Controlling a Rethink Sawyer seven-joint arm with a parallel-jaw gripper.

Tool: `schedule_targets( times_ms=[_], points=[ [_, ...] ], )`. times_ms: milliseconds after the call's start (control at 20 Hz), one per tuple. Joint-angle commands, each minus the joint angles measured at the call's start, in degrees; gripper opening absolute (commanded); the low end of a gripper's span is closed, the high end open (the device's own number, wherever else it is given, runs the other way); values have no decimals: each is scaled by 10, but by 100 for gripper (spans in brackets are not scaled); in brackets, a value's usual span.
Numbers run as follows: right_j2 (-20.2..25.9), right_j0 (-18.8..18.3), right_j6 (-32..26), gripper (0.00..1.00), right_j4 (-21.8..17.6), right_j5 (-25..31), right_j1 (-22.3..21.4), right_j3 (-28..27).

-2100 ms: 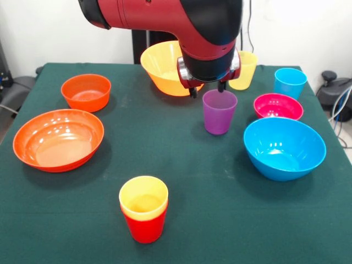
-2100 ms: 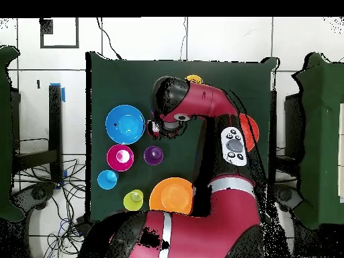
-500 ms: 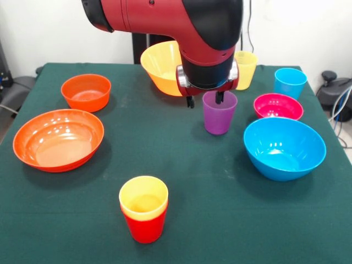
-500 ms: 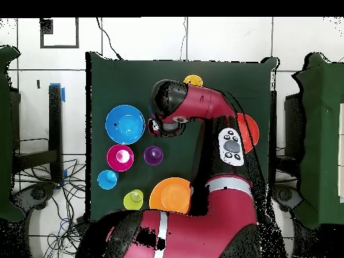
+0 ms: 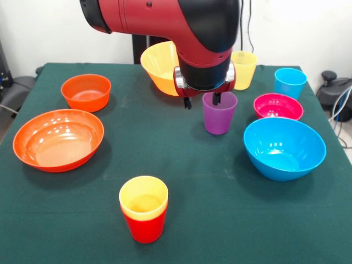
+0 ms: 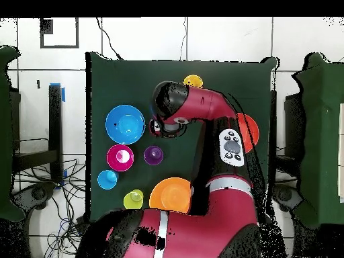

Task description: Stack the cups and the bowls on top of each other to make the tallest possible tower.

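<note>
Your purple cup stands upright on the table between the large yellow-orange bowl and the pink bowl. The gripper is above and in front of it, fingers apart, both outside. You're not yet at the grasp step, I judge: get the fingers to the rim, close on it, then lift toward the yellow-in-red tower at the front.

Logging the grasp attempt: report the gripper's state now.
Gripper: open, holding nothing; both fingers outside the purple cup, above and in front of it.

Probably robotics lab: green-clothed table, loose cables, tiled floor.
</note>
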Motion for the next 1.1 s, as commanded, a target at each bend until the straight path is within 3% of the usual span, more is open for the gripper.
schedule_targets(
  times_ms=[50,500,1100],
  points=[
    [19,4,95,100,3,-43,41,28],
    [18,4,96,100,13,-48,25,50],
    [23,3,101,100,32,-31,46,35]
  ],
)
